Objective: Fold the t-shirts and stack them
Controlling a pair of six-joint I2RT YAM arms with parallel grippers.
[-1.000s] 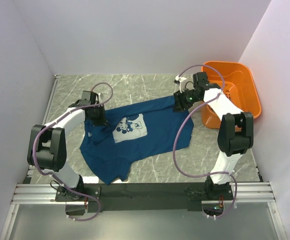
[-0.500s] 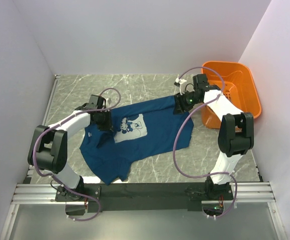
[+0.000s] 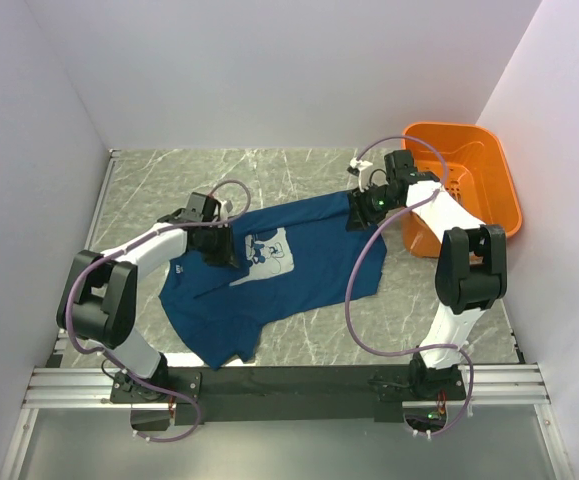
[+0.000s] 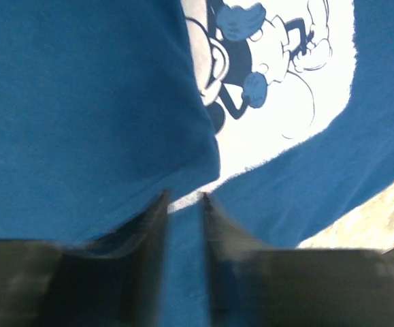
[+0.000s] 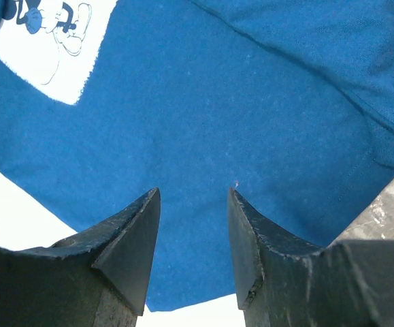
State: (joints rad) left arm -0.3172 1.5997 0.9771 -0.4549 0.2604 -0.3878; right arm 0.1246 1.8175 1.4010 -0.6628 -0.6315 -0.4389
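starting at the left side, the left gripper (image 3: 221, 247) sits low over the t-shirt (image 3: 309, 265) at about 10 o'clock of the garment, beside the pale print (image 3: 269, 255). its jaws stand narrowly apart. blue cloth shows in the gap, but whether it is pinched or merely lies beneath cannot be told. in the left wrist view a layer of blue cloth overlaps one side of the print, which suggests a first side fold is being laid. the t-shirt lies print side up on the marble table (image 3: 269, 170), across the centre, mostly spread out, with some creasing and its near corner reaching toward 7 o'clock. at about 1 o'clock of the garment, the right gripper (image 3: 357, 212) hovers just above the far right edge. its jaws are moderately apart with nothing between them, and flat cloth is visible below. the orange basket (image 3: 494, 165) stands at 2 o'clock of the table, just beyond the right arm, and whether it contains further garments cannot be told. judged progress: early. at most one partial fold is in place, the opposite side and the lengthwise folds are not yet made, and no folded stack is visible anywhere on the table.
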